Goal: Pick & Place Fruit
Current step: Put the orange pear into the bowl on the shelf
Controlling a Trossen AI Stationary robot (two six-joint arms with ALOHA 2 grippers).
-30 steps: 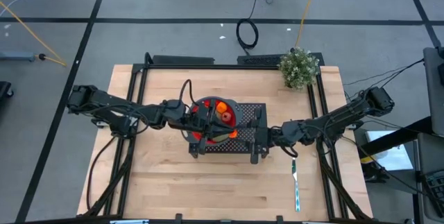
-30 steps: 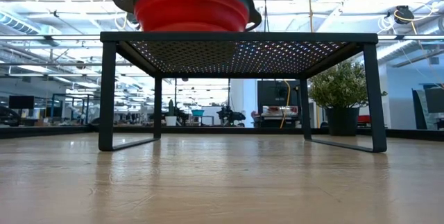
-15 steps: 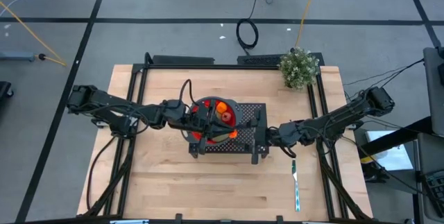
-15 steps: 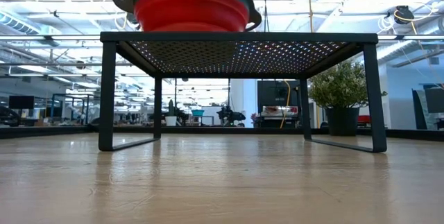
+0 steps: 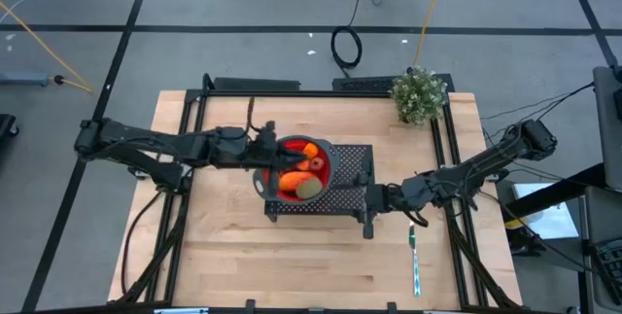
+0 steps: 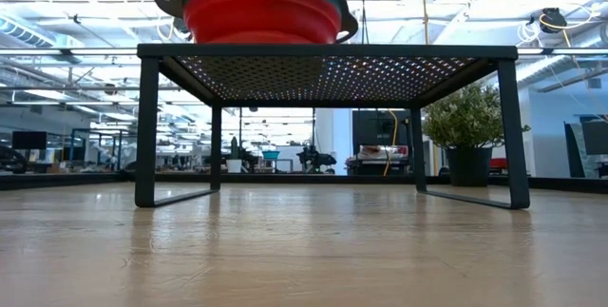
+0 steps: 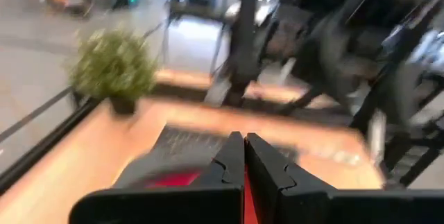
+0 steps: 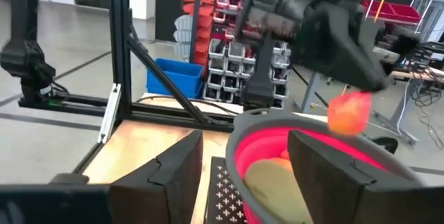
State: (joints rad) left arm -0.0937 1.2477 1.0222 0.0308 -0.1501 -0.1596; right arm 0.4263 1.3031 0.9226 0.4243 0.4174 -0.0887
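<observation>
One camera looks straight down on the whole table; another sits at tabletop level, facing the room. Both wrist cameras, the left seemingly blurred, share the red bowl.

No writing, label, brand, number or sign can be read in any view — not on the red collapsible bowl with the dark rim, not on the black perforated metal stand under it, nor on the light wooden table top. The shelves and bins in the room behind are too blurred to show any lettering.
</observation>
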